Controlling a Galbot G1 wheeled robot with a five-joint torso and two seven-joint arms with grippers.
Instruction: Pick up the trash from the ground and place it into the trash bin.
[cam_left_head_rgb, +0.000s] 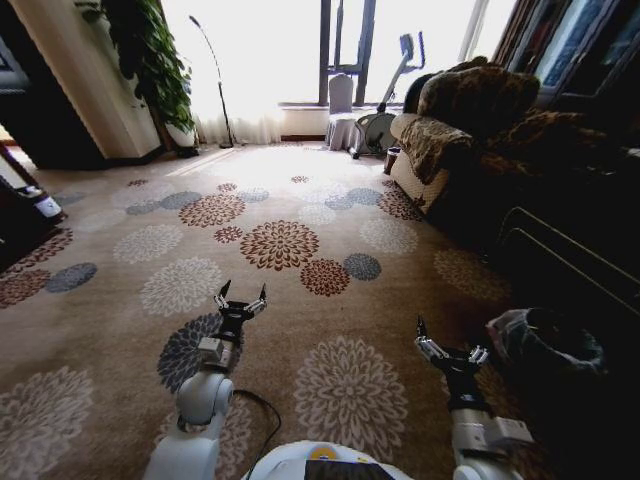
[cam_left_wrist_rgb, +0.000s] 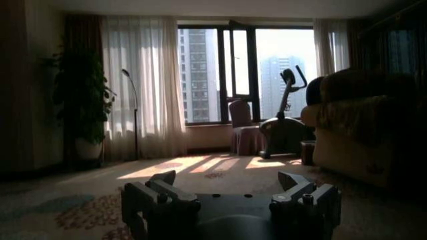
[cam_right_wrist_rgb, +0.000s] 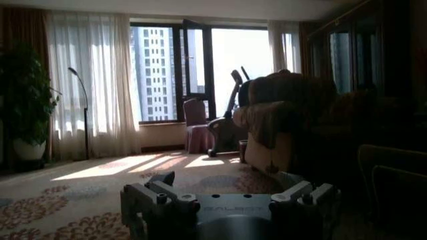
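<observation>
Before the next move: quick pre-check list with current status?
1. Left end effector open and empty, held above the carpet: ok.
2. Right end effector open and empty, held low beside the bin: ok.
3. Bin located, with liner around the rim, on the floor at the robot's right just past the right end effector: ok.
4. Trash target identified on the carpet: not ok, no litter piece can be made out ahead of the arms.
5. Open floor ahead up to the sofa: ok.
6. Bin contents: cannot tell, the inside is too dark.
</observation>
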